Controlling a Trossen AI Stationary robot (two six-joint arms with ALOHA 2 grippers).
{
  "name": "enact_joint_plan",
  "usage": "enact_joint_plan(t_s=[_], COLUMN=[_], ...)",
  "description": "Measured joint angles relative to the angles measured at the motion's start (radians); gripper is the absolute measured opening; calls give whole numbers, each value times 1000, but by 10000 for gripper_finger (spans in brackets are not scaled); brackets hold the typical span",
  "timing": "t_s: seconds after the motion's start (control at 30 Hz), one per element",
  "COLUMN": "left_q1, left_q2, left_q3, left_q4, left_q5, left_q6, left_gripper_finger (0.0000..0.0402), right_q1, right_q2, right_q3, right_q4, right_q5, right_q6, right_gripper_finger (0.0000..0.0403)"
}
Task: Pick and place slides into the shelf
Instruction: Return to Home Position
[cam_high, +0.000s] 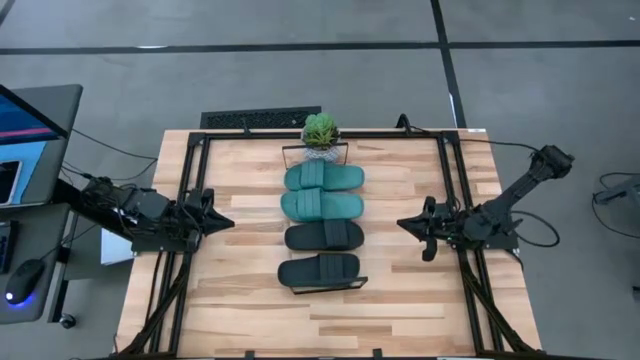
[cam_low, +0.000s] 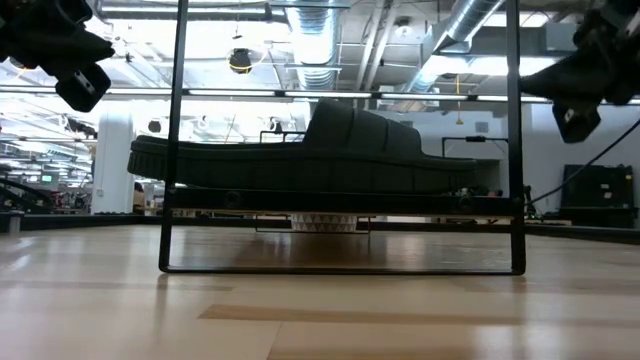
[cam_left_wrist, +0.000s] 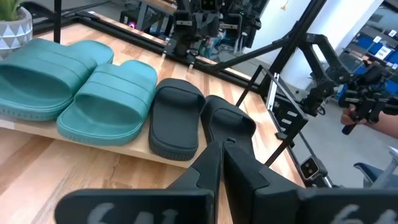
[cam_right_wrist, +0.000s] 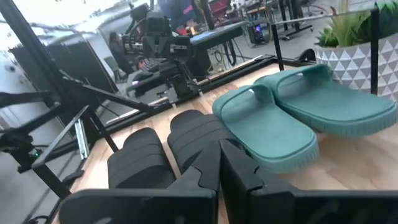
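Wood table (cam_high: 400, 300), 4 slides (cam_high: 322, 237) shelved, grey floor (cam_high: 300, 70)

Bench (cam_high: 400, 300) is carrying the shelf (cam_left_wrist: 93, 142) lengthwise down its middle, and the shelf is holding four slides side by side in one row: two teal slides (cam_high: 323, 178) sitting nearest the potted plant (cam_high: 320, 132) at the far end, then two black slides (cam_high: 323, 236).
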Motion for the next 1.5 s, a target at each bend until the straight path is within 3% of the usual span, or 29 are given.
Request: enact_joint_plan(t_s=[0.07, 0.4, 0.67, 0.87, 1.1, 1.23, 1.5], left_q1=[0, 0, 0, 1, 2, 2, 2], left_q2=[0, 0, 0, 22, 54, 70, 69], left_q3=[0, -6, -138, -180, -177, -177, -178], left_q4=[-1, 12, 117, 131, 109, 108, 110], left_q5=[-5, -78, -210, -211, -221, -254, -200], left_q6=[7, 8, -57, -114, -51, -124, -195], left_gripper_finger=[6, 6, 6, 6, 6, 6, 6], right_q1=[0, -6, -31, -49, -101, -117, -116], right_q2=[0, 2, 2, 3, 51, 61, 60], right_q3=[-47, -52, -52, -52, -52, -52, -52], right_q4=[68, 47, -54, -251, -250, -250, -249], right_q5=[0, 35, 56, 58, 68, 67, 59], right_q6=[1, -15, 90, 173, 135, 150, 184], right_gripper_finger=[0, 0, 0, 0, 0, 0, 0])
